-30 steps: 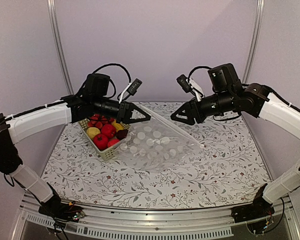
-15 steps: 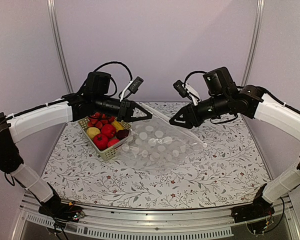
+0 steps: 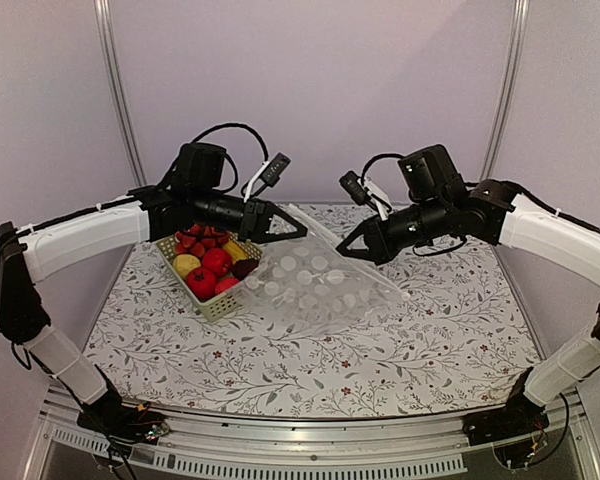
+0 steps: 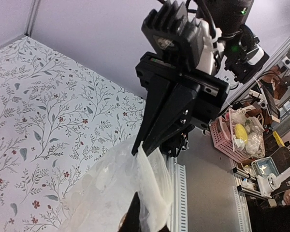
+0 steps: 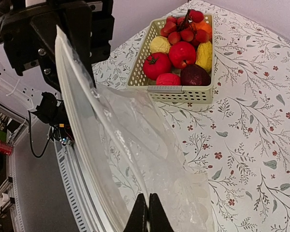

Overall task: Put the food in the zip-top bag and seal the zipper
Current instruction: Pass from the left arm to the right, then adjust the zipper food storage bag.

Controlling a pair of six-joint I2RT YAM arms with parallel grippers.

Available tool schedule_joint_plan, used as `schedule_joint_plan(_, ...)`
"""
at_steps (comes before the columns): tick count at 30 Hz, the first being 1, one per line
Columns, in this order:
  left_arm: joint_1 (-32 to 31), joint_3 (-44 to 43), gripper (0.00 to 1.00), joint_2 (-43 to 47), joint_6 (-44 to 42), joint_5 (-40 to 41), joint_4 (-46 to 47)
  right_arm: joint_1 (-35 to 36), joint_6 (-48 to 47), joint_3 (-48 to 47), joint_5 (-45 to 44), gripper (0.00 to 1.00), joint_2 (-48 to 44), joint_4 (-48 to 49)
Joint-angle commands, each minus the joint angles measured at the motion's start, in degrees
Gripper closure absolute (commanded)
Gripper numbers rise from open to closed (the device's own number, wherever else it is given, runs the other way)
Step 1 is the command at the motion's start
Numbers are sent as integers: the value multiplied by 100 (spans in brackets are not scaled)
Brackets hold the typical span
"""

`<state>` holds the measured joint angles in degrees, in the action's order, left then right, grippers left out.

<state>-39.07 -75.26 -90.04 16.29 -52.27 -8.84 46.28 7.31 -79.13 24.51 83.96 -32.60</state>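
Fingers of the right gripper are pressed together at the bottom of its own wrist view, with clear film running down into them. I judge this a pinch on the zip-top bag near its mouth. Left gripper is likewise closed, nipping the far end of the zipper, above the basket corner.

Why so: two pinches well apart lift the whitish strip off the table and draw it into one line. This is probably to bring the mouth up beside the basket for loading. Mouth not visibly parted.

Bag body sags to the table just beside the basket, on the right arm's side. Touching its wall or not, cannot tell.

Food all sits in the basket: red rounds, a maroon one, yellow ones. None in the bag, so the task has barely begun.

Views: only the right wrist view shows the fruit close up. Left wrist view shows neither basket nor fruit, but does show film climbing to the right gripper's tip. Top view alone shows both arms meeting over the bag, beyond the basket.
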Motion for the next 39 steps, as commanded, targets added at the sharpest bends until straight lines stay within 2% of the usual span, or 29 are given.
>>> schedule_joint_plan(1, -83, 16, 85, -1, 108, 306, 261, 46, 366, 236, -317, 100, -289, 369)
schedule_joint_plan(3, -83, -28, 39, 55, 312, 962, 239, 40, 639, 197, -867, 100, -458, 266)
schedule_joint_plan(4, -83, -62, 14, 103, 558, 1466, 185, 40, 813, 133, -1412, 100, -538, 167)
schedule_joint_plan(5, -84, -100, 3, 158, 740, 1883, 78, 41, 947, 30, -1775, 100, -609, 8)
schedule_joint_plan(6, -86, -155, 1, 221, 876, 2345, -180, 39, 1123, -88, -2140, 100, -627, -158)
schedule_joint_plan(8, -92, -235, 1, 383, 1120, 3263, -683, 33, 1312, -368, -2734, 100, -599, -612)
schedule_joint_plan(11, -200, -69, 0, 723, 1345, 4310, -1031, 41, 1476, -538, -3061, 100, -455, -762)
schedule_joint_plan(14, -495, 403, 1, 1104, 1645, 4997, -766, 127, 1714, -237, -3333, 100, -558, -547)
schedule_joint_plan(17, -925, 816, 1, 1389, 1645, 5496, -144, 346, 1651, 104, -4080, 100, -715, -327)
schedule_joint_plan(20, -1159, 651, 1, 1343, 1912, 5491, -69, 382, 1686, 75, -4148, 100, -716, -294)
schedule_joint_plan(27, -1421, 610, 0, 878, 2242, 4829, 487, 606, 1998, 333, -3735, 100, -445, 406)
schedule_joint_plan(35, -1543, 1304, 1, 421, 2752, 4610, 1559, 875, 2534, 573, -3484, 100, 165, 815)
schedule_joint_plan(39, -1534, 1392, 1, 379, 2730, 4574, 1496, 891, 2722, 662, -3248, 100, 311, 1058)
